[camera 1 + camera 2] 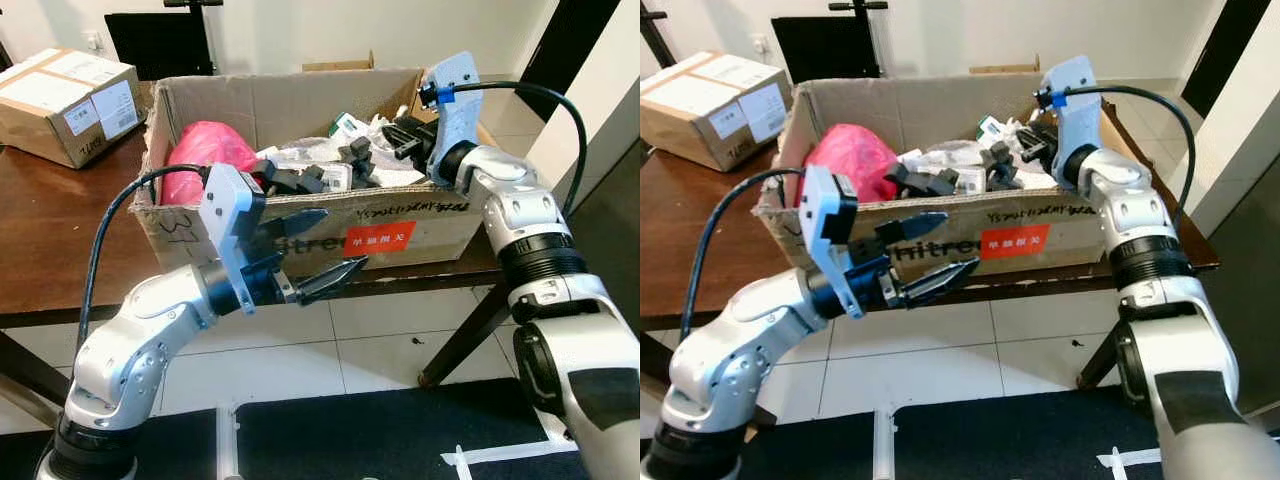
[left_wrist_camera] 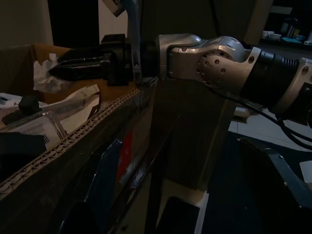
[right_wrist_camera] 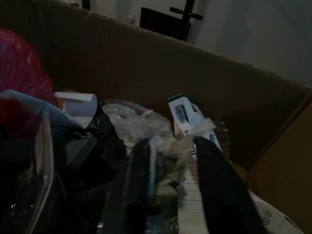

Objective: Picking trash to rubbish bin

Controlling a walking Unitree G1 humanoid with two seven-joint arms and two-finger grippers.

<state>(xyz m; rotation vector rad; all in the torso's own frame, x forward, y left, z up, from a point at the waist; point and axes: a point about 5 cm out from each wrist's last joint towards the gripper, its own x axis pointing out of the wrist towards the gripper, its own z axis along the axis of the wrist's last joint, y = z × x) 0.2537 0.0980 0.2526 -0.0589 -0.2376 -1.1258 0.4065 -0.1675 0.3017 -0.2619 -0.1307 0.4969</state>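
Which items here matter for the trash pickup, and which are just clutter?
In play:
- open cardboard box used as the bin
- crumpled white paper between the right gripper's fingers, over the box
- left gripper, open, outside the box front

Lying about:
- sealed taped carton on the table
- red bag in the box

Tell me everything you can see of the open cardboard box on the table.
The cardboard box is brown corrugated card, open-topped, its walls standing upright, sitting on the dark wooden table near its front edge. Its front wall carries black handwriting, printed letters and a red label. Inside lie a pink plastic bag, clear plastic wrap, white paper and black pieces. The right gripper reaches into the right end, fingers around crumpled pale paper. The left gripper hovers open before the front wall.
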